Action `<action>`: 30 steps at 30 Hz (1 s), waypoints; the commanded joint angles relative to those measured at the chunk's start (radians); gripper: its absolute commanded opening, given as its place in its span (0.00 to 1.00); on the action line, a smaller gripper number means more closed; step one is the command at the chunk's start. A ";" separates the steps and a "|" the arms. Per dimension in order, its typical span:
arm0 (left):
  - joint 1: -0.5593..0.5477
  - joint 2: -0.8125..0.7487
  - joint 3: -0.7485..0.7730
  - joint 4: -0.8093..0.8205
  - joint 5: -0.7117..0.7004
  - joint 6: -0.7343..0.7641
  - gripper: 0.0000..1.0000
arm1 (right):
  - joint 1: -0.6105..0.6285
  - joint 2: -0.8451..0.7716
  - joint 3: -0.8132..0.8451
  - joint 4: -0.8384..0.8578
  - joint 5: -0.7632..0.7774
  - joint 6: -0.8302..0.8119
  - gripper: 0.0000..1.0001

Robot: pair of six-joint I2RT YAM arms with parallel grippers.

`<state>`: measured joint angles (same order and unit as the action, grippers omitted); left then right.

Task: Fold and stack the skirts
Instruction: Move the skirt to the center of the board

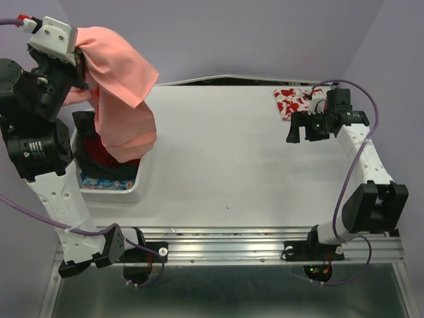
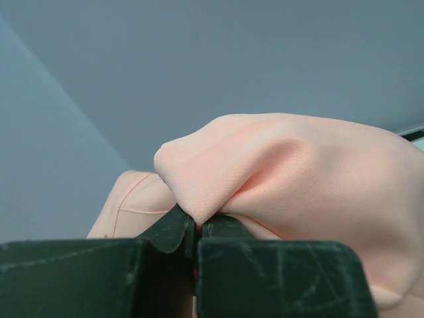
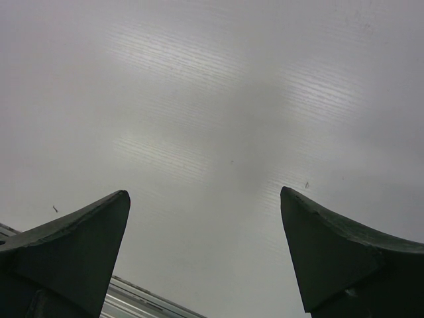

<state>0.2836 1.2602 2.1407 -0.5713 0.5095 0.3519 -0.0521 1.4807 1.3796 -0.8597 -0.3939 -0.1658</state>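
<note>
Lifting the salmon-pink skirt [image 1: 122, 99] out of the white bin [image 1: 142, 180] looks like the step in hand. The left jaws are pinched tight on a bunched fold of it, high above the bin at the left edge of the surface [image 1: 232, 165], and its lower part hangs down into the bin. To do it well, raise it until the hem comes free of the rim, then carry it toward the middle and lay it flat. The right jaws stand wide apart, holding nothing, just beside the folded white skirt with red flowers [image 1: 290, 101] at the far right corner.
</note>
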 commanded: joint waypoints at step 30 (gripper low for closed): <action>-1.431 0.321 -1.084 0.350 -0.336 0.141 0.31 | -0.003 0.049 -0.025 -0.107 -0.012 -0.090 0.98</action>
<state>-1.1370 1.6077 1.0546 -0.2832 0.1677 0.4866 -0.0521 1.5154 1.3861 -0.9115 -0.3439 -0.2119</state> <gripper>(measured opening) 0.095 0.995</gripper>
